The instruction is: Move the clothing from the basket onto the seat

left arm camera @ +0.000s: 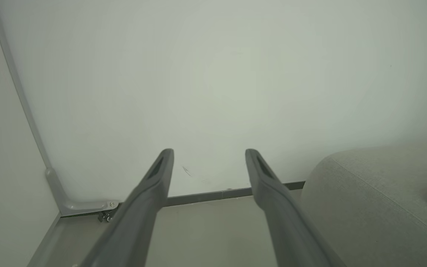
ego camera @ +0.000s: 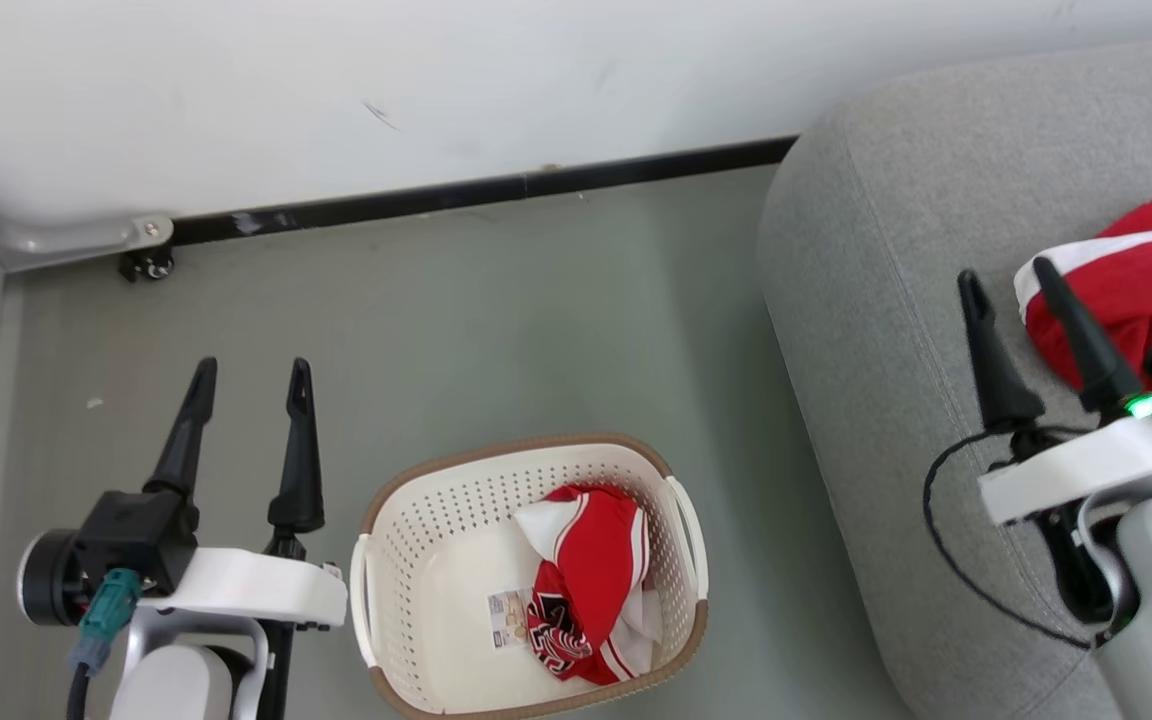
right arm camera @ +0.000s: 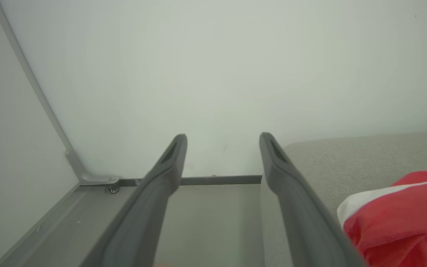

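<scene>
A red jersey (ego camera: 586, 590) with white bands and dark lettering lies crumpled in the right half of the cream basket (ego camera: 416, 520), which stands on the floor at the bottom centre. A second red garment (ego camera: 1126, 280) with a white band rests on the grey seat (ego camera: 876, 250) at the right; it also fills the lower right corner of the right wrist view as red garment (right arm camera: 402, 222). My left gripper (ego camera: 248, 385) hangs open and empty left of the basket. Over the seat's left part, just left of the garment, my right gripper (ego camera: 1004, 280) is open and empty.
A white wall with a dark skirting strip (ego camera: 476, 195) runs along the back. A grey metal bracket with a small castor (ego camera: 141, 255) sits in the left corner. Bare grey-green floor (ego camera: 496, 330) lies between basket and wall. A black cable (ego camera: 946, 540) loops over the seat by my right wrist.
</scene>
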